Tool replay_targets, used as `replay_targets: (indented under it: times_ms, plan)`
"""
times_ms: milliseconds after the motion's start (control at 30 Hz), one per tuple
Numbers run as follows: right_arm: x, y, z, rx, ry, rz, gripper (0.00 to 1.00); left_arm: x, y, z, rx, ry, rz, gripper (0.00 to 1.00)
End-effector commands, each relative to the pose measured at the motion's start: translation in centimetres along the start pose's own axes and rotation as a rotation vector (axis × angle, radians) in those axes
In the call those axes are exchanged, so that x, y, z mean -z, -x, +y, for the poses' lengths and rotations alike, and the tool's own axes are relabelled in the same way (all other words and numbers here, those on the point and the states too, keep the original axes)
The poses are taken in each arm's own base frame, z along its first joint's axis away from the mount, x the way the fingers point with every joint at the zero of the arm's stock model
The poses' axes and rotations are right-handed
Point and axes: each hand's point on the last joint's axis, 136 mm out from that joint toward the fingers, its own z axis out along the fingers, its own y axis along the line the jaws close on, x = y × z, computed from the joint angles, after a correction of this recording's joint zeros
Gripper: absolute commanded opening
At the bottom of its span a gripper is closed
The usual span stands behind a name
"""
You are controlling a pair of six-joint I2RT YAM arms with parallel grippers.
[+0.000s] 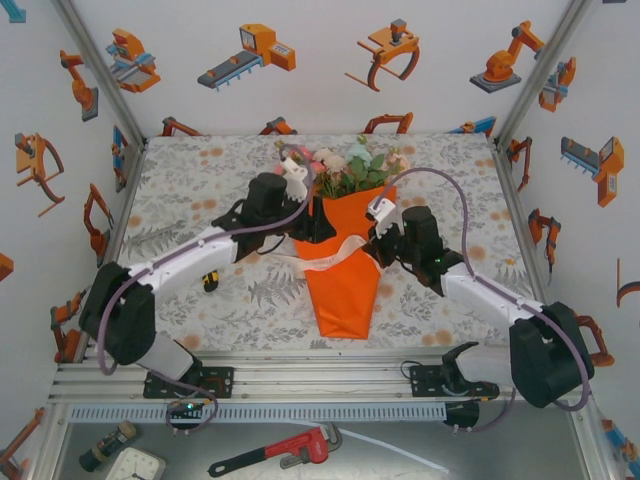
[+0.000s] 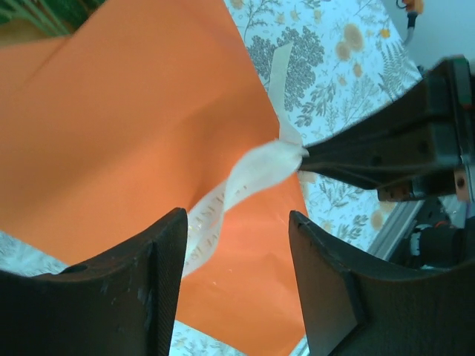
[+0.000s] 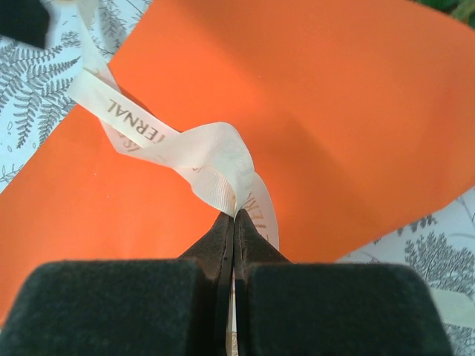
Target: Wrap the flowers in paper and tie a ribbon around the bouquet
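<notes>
While clamping the ribbon (image 3: 215,159) between the pressed-together fingers of the right gripper (image 3: 234,216), holds the left gripper (image 2: 236,219) with jaws apart over the ribbon, clasping nothing. Shows the bouquet (image 1: 350,218) mid-table, orange paper (image 1: 342,300) tapering near, flowers (image 1: 350,172) at the far end.

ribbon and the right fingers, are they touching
Touching. The right wrist view shows the right fingers closed on the ribbon, pinching it over the paper.
</notes>
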Motion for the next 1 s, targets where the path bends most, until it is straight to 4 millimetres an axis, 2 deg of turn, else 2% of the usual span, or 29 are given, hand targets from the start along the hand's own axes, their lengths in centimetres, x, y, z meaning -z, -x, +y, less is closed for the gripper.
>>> replay_targets:
  times_ms: [0,67,133,333,533,667,867,967]
  plan:
    - [0.3,0.7,-0.9,-0.078,-0.035,0.001,0.0,-0.3,0.4,-2.7,0.043,-0.075,-0.151,0.52]
    - [0.2,0.9,-1.1,-0.089,-0.04,-0.005,0.0,-1.9,-1.0,-4.5,0.03,-0.139,-0.167,0.48]
    - [0.3,1.1,-1.4,-0.108,-0.05,-0.013,0.0,-3.3,-1.4,-5.3,0.058,-0.193,-0.207,0.46]
    - [0.5,2.0,-2.0,-0.175,-0.055,-0.042,0.0,-6.6,-3.1,-5.3,0.174,-0.264,-0.268,0.45]
    - [0.6,2.4,-2.1,-0.219,-0.05,-0.044,0.0,-7.9,-4.5,-3.7,0.16,-0.22,-0.296,0.45]
    - [0.4,2.4,-2.2,-0.239,-0.046,-0.036,0.0,-8.7,-4.4,-4.2,0.154,-0.266,-0.334,0.45]
    - [0.5,2.9,-2.5,-0.261,-0.051,-0.057,0.0,-9.8,-4.6,-4.0,0.154,-0.245,-0.364,0.45]
    - [0.4,2.8,-2.5,-0.266,-0.048,-0.05,0.0,-9.7,-3.8,-4.3,0.157,-0.267,-0.412,0.45]
